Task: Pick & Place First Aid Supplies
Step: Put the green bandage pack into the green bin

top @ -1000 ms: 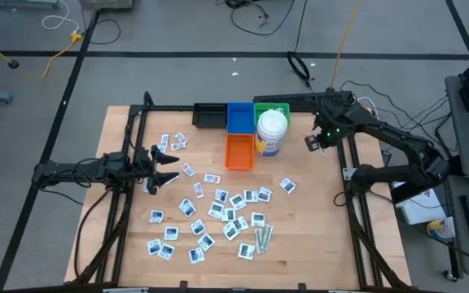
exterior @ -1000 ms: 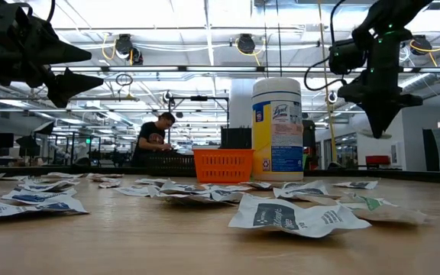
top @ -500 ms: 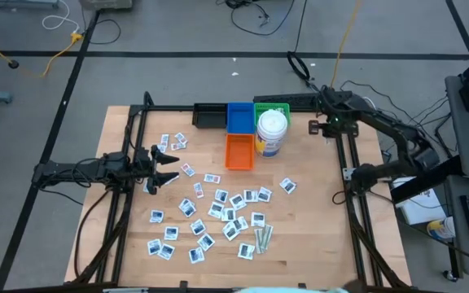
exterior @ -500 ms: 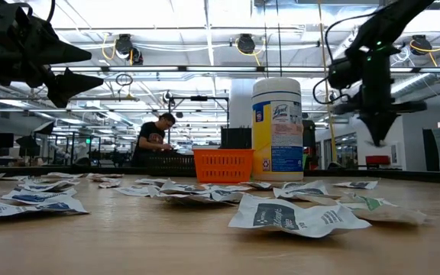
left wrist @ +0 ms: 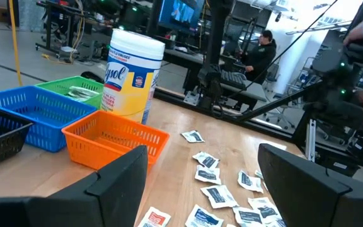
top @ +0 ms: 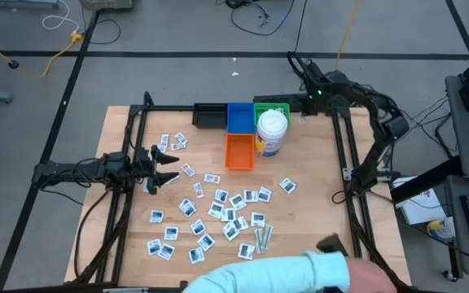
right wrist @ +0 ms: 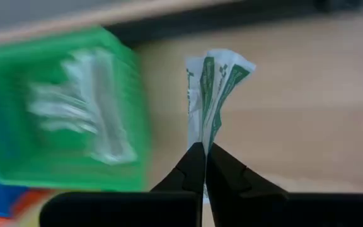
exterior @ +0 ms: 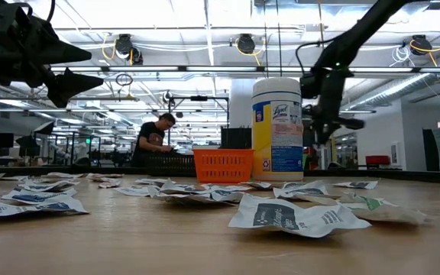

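The right gripper [right wrist: 204, 151] is up in the air just beside the green basket [top: 272, 109], on the side away from the blue basket [top: 238, 116]. Its two fingers are pinched tight on a thin white strip [right wrist: 212, 94] with green print, and the strip sticks up from the tips. More strips lie inside the green basket. The wipes tub [top: 271, 133] stands in front of the green basket, and the orange basket [top: 239, 150] sits right next to the tub. A black basket [top: 208, 116] is at the far end of the row, beside the blue one. The left gripper [top: 166, 165] waits high over the table, well away from the tub, past the orange basket. Its fingers are spread wide and hold nothing. Many small white packets [top: 226, 212] lie spread on the table [top: 316, 203] in front of the tub and the orange basket. Two thin strips [top: 262, 238] lie side by side at the near edge of that pile. A pale blue sleeve [top: 275, 273] reaches in over the near edge of the table.
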Robot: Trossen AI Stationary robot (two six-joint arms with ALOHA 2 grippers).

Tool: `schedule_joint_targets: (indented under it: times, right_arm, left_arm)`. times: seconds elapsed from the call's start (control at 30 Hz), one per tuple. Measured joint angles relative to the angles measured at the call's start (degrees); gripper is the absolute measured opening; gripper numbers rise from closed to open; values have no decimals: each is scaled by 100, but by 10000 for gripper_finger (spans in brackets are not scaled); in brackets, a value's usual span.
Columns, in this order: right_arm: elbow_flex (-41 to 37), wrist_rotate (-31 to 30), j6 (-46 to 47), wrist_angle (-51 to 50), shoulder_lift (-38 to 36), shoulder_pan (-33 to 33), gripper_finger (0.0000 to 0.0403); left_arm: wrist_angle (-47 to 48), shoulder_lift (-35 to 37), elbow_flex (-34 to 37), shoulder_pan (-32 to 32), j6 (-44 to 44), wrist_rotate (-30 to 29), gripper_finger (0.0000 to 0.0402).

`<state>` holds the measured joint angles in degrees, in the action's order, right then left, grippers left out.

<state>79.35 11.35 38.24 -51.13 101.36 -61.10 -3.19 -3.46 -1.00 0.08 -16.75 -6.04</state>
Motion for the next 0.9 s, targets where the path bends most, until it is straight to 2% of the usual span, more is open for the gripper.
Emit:
schedule_joint_targets:
  times: [0.13, 0.3, 0.4, 0.63, 0.9]
  right_arm:
    - [757, 372, -59, 43, 502, 46, 0]
    - [1365, 458, -142, 76, 928, 240, 0]
    - [1405, 674, -142, 225, 1099, 362, 0]
    - [1403, 697, -263, 295, 1374, 576, 4]
    - [1403, 1025, -484, 195, 1386, 608, 33]
  left_arm:
    - [0, -2, 0, 0, 2, 0, 306]
    - [1, -2, 0, 0, 2, 0, 306]
    - [0, -2, -1, 0, 1, 0, 306]
    - [1, 0, -1, 0, 2, 0, 306]
    - [-1, 0, 1, 0, 0, 0, 306]
